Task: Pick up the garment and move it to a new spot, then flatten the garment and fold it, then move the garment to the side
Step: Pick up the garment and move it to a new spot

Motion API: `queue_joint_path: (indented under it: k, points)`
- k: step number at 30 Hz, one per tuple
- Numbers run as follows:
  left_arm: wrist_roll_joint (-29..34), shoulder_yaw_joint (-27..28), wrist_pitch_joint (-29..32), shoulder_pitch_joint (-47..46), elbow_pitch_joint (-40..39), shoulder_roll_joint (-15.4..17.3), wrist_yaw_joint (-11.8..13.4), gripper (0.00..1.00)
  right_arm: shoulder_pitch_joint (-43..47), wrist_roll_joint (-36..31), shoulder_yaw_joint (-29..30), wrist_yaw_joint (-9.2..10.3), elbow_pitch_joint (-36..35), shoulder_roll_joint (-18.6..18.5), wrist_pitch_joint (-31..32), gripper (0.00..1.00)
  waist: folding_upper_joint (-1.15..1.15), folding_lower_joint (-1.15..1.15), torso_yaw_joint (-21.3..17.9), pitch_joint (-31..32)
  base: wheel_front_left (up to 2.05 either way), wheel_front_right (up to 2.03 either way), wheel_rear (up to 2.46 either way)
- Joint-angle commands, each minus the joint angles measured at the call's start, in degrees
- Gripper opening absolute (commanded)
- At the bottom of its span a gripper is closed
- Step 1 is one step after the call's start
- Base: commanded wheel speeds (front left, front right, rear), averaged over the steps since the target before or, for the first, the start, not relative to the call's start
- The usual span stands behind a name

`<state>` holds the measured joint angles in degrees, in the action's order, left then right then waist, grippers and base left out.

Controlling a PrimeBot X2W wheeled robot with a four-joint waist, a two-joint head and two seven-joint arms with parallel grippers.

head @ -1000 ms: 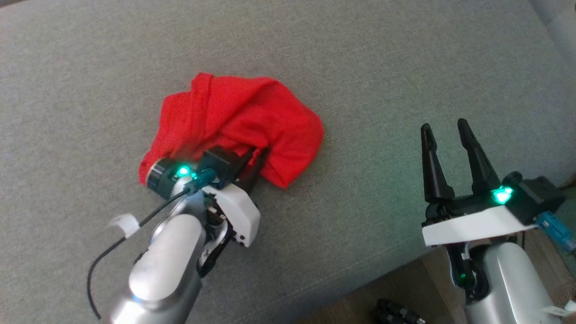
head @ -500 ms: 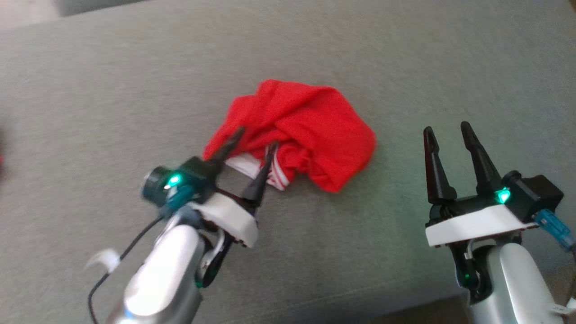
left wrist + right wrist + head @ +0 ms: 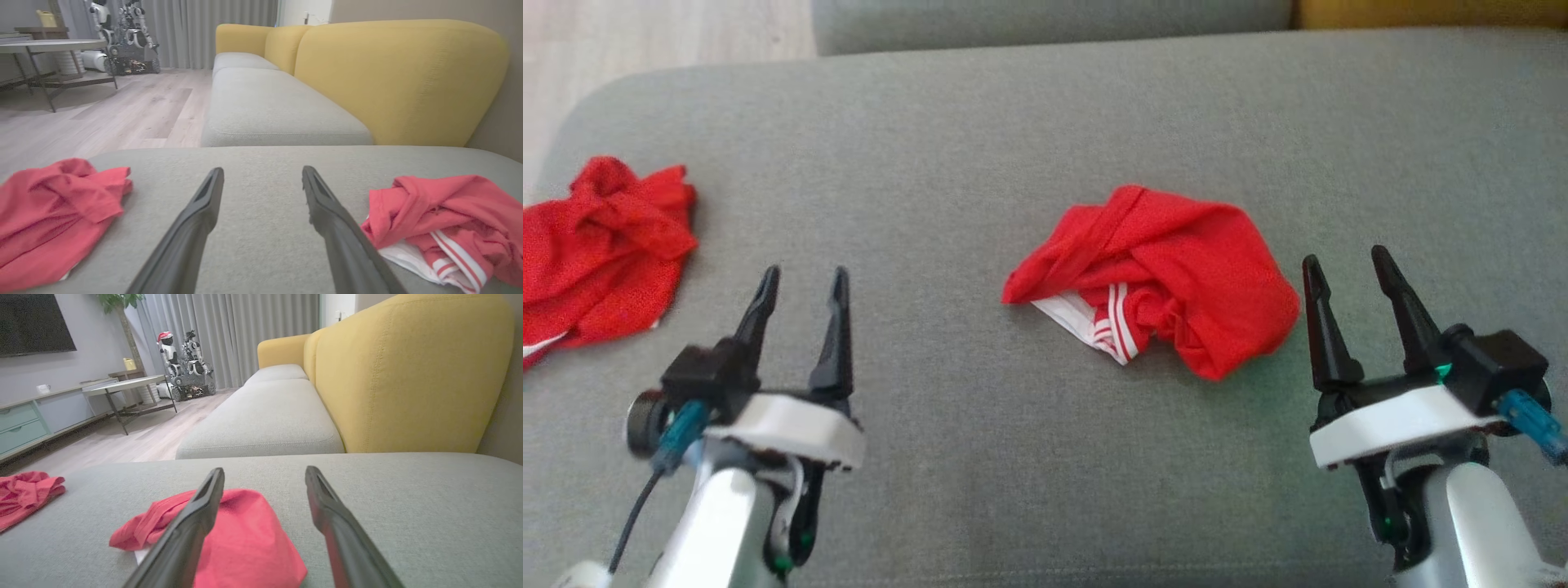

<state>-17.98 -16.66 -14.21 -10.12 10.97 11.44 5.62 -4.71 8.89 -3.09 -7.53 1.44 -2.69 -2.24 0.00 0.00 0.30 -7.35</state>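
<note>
Crumpled red jersey garment [image 3: 1176,269], white-striped trim, on grey woven cushion [image 3: 980,147]; just left of my spread, empty right pincer [image 3: 1343,255].

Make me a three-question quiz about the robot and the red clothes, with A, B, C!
1. Where is the striped red garment?
A) on the grey cushion, near the right end effector
B) on the floor
C) on the yellow backrest

2. How many red garments?
A) one
B) two
C) four

3. The left end effector is:
A) shut on cloth
B) open, empty
C) shut, empty

1 A: it lies on the cushion beside that end effector.
2 B: a second red garment lies at the cushion's left end.
3 B: its jaws stand apart, nothing between.
</note>
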Motion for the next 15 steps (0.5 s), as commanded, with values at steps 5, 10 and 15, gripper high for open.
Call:
queue_joint_path:
  k: [5,10,15]
  points:
    - [-0.2,2.48,-0.61,1.91,-3.6,2.16,0.39,1.0,0.86,-1.37,-0.63,0.04,-2.94,-0.19,1.5,1.0,0.0,0.0,0.99,2.65,0.0,0.0,0.0]
    - [-0.52,2.02,-0.54,3.98,-4.41,2.3,0.44,1.0,3.03,-1.87,0.3,0.04,-3.45,-0.19,2.25,1.0,0.0,0.0,0.87,4.23,0.0,0.0,0.0]
    - [-0.46,1.4,0.11,6.24,-5.54,2.54,0.94,1.0,4.89,-1.92,0.43,0.04,-3.68,-0.19,2.92,1.0,0.0,0.0,0.53,6.01,0.0,0.0,0.0]
